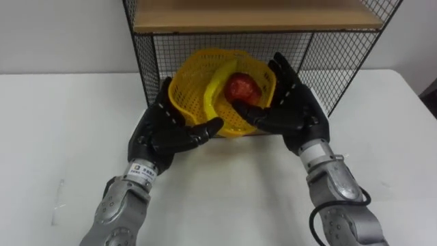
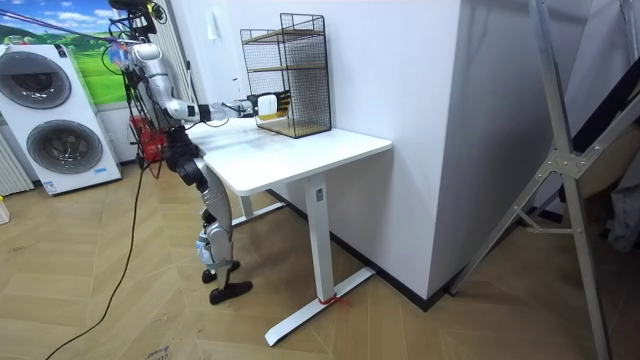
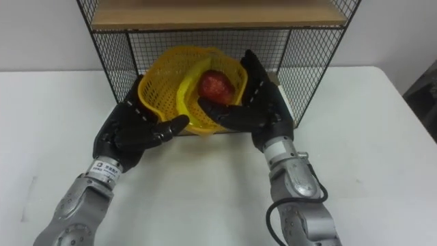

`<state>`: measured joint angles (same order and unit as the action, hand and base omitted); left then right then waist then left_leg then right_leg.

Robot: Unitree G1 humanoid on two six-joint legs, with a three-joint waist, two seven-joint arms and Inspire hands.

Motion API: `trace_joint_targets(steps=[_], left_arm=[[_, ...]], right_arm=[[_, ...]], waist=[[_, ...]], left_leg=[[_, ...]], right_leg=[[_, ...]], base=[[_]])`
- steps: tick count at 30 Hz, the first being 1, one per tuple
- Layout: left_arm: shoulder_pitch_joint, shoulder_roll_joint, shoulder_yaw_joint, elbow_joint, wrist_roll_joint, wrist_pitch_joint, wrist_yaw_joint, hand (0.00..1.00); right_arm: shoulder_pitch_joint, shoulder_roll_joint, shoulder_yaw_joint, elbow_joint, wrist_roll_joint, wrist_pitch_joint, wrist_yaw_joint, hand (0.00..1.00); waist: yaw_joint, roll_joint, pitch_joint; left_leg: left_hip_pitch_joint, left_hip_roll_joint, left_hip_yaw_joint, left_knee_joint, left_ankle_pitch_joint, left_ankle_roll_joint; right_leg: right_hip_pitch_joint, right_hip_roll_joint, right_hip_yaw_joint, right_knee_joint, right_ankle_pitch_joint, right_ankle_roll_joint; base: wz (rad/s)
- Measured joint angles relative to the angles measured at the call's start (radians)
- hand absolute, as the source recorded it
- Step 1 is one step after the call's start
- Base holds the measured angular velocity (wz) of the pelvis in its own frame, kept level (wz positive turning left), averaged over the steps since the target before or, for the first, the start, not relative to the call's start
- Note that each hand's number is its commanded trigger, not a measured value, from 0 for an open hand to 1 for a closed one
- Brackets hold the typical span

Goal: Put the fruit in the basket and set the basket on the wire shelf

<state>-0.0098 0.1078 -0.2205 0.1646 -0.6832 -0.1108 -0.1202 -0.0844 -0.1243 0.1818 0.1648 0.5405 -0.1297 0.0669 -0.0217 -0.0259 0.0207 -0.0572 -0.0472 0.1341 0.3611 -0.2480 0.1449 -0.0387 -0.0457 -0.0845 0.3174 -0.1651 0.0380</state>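
A yellow plastic basket is tipped toward me at the open front of the wire shelf's lower compartment. Inside it lie a yellow banana and a red apple. My left hand presses against the basket's left side with straight fingers, thumb reaching under its rim. My right hand cups the right side, fingers spread upward along the wall. The basket is carried between the two palms. In the room view I stand at the table's end with both arms stretched to the shelf.
The shelf stands at the back of a white table, with a wooden board over the lower compartment. A white wall is behind it. Washing machines stand on the room view's left.
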Motion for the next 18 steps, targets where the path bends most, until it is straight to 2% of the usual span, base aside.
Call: trace_joint_targets(steps=[2, 10, 18], left_arm=[[0.0, 0.0, 0.0, 0.0, 0.0, 0.0, 0.0, 0.0], [-0.001, 0.001, 0.002, 0.0, 0.0, 0.001, 0.0, 0.0], [-0.04, 0.005, 0.023, 0.003, 0.071, 0.04, 0.033, 0.0]], right_arm=[[0.0, 0.001, 0.0, 0.0, 0.0, 0.0, 0.0, 0.0], [-0.004, 0.004, 0.0, 0.0, -0.001, 0.0, 0.0, 0.0], [-0.03, 0.003, -0.007, 0.013, 0.0, 0.001, -0.002, 0.0]], waist=[[0.001, 0.004, -0.0024], [0.002, 0.008, -0.0024], [-0.002, 0.017, -0.0036]], left_leg=[[0.0, 0.002, 0.0, -0.001, 0.002, -0.001], [0.012, 0.001, 0.007, -0.03, 0.018, -0.003], [0.028, 0.001, 0.002, -0.038, 0.022, -0.006]], right_leg=[[0.004, 0.003, 0.0, -0.011, 0.007, 0.0], [0.015, 0.005, 0.003, -0.041, 0.022, -0.001], [0.03, 0.006, -0.001, -0.045, 0.024, -0.002]], base=[[0.0], [-0.01], [0.01]])
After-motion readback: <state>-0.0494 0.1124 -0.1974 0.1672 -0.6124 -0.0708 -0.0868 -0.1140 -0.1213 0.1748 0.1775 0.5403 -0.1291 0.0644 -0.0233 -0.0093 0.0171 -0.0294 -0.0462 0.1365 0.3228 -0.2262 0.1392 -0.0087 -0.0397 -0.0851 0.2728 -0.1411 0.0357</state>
